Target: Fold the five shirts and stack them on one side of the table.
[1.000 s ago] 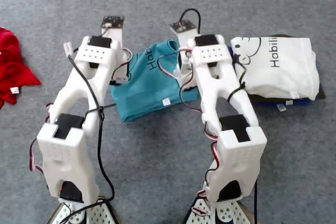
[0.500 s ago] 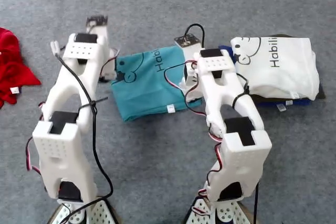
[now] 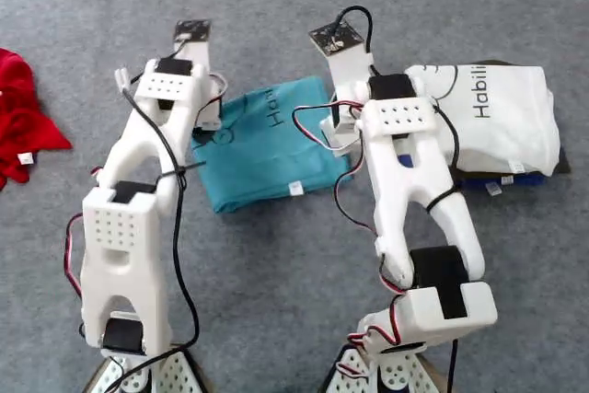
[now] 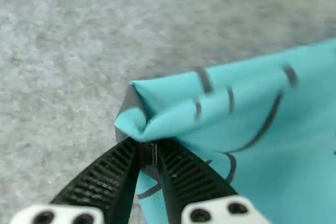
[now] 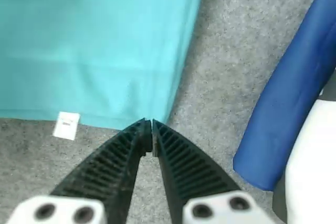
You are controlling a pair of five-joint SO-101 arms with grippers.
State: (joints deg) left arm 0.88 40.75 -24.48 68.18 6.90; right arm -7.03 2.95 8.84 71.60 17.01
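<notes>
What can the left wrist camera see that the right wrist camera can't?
The left wrist view has the left gripper shut on a bunched-up corner of the teal shirt, with dark drawn lines on the cloth. The right wrist view has the right gripper, closed at the teal shirt's edge, a small white tag, and a folded blue shirt nearby. Both have the teal shirt and the grey table.
</notes>
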